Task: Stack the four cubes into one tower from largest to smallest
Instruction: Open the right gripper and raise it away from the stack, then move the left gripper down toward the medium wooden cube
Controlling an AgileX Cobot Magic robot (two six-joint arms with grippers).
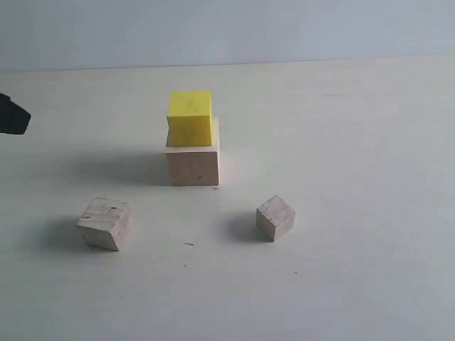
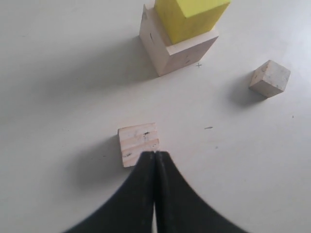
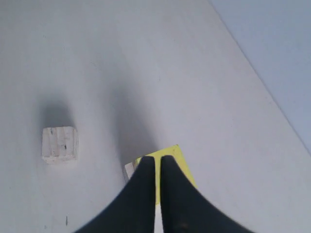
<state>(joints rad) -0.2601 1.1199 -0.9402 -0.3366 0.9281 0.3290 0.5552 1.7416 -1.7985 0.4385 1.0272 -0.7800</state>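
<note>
We are looking at an off-white, matte counter that is running back to a pale blue-grey wall. Soft shadows are falling to one side of each block, and a few tiny dark specks are showing on the surface. The large wooden cube is standing on the counter, and we are placing everything else from it. The yellow cube is sitting squarely on top of it, shifted toward one side so that a strip of the wooden top is showing. The medium wooden cube is lying in front of the large cube and to its left, well apart and slightly turned. The small wooden cube is resting in front of the large cube and to its right, corner toward us. The left hand is keeping its fingers pressed together on nothing, with the tips high above the counter, clear of the medium cube; they are not touching it. The right hand is hanging over the yellow cube, fingers drawn together and gripping nothing.
</note>
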